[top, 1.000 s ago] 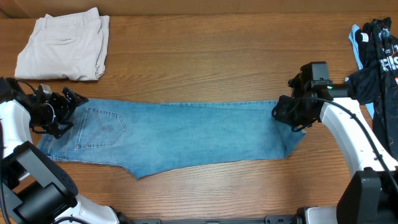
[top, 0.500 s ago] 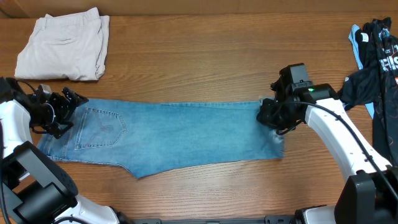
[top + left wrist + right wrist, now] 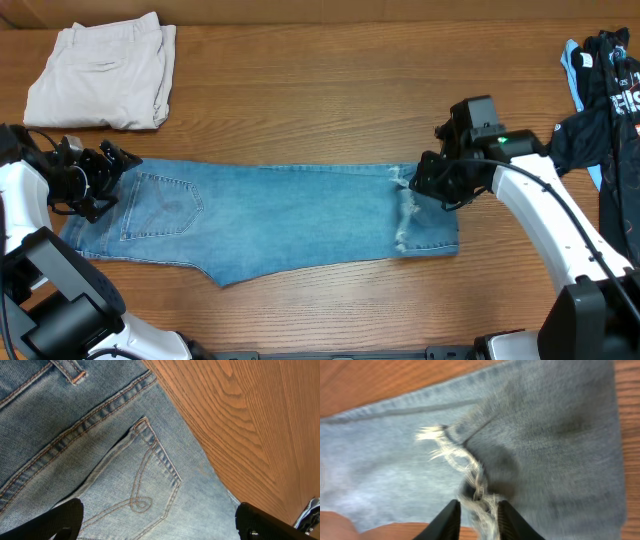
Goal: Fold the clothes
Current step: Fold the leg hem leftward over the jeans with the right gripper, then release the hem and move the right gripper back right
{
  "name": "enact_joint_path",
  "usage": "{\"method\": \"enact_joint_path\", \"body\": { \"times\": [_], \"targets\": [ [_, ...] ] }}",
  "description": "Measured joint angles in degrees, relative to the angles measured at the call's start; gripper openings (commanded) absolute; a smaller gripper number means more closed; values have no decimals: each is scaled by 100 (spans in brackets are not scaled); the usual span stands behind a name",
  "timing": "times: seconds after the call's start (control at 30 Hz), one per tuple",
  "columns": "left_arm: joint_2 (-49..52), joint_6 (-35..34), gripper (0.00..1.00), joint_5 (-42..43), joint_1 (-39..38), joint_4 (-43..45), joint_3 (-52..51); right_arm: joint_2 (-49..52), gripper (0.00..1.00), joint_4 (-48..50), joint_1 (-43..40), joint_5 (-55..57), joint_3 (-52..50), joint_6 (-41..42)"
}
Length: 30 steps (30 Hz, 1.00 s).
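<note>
The fingers [image 3: 451, 521] of the right gripper [image 3: 428, 186] are dark and wedge-shaped. They stand a little apart, with the white threads of a frayed hem [image 3: 452, 457] running into the gap between them. Whether they touch those threads we cannot tell, and the right wrist view is blurred there.

The fingers [image 3: 52, 521] of the left gripper [image 3: 112, 178] are spread wide. We see one at each lower corner of the left wrist view, both cut off by the frame. They hang above a back pocket [image 3: 135, 485] whose tan stitching curls into a small loop.

The jeans [image 3: 280, 215] are faded light blue denim, soft and slightly mottled. They lie flat, lengthwise along the near half of the wood-grain table [image 3: 320, 90]. The waist is at our left, beside the left gripper. The leg end at our right is turned back over itself, with its ragged fringe lying on top just beside the right gripper.

Farther off, folded cream-beige trousers [image 3: 100, 75] sit at the far left corner, well apart from the jeans. At the far right edge lies a crumpled black garment [image 3: 608, 75] with light blue trim. It is partly cut off by the frame, and its white lettering is too broken up for us to read.
</note>
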Motion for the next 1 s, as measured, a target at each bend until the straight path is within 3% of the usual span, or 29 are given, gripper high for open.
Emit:
{"method": "enact_joint_path", "body": {
  "times": [0.1,0.23,0.3,0.5,0.67,1.0],
  "targets": [
    [0,0,100,0,0,-2,0,0,49,-221,0,-15,407,15],
    [0,0,100,0,-2,-2,0,0,50,-509,-9,87,772,-42],
    [0,-2,100,0,-2,-2,0,-2,44,-662,-37,299,839,-50],
    [0,-2,100,0,-2,-46,0,-2,4,-946,-372,944,831,-140],
    [0,0,100,-2,0,-50,0,-2,4,-422,-435,979,293,-302],
    [0,-2,100,-22,0,-109,0,26,4,1250,-435,-468,-1394,-903]
  ]
}}
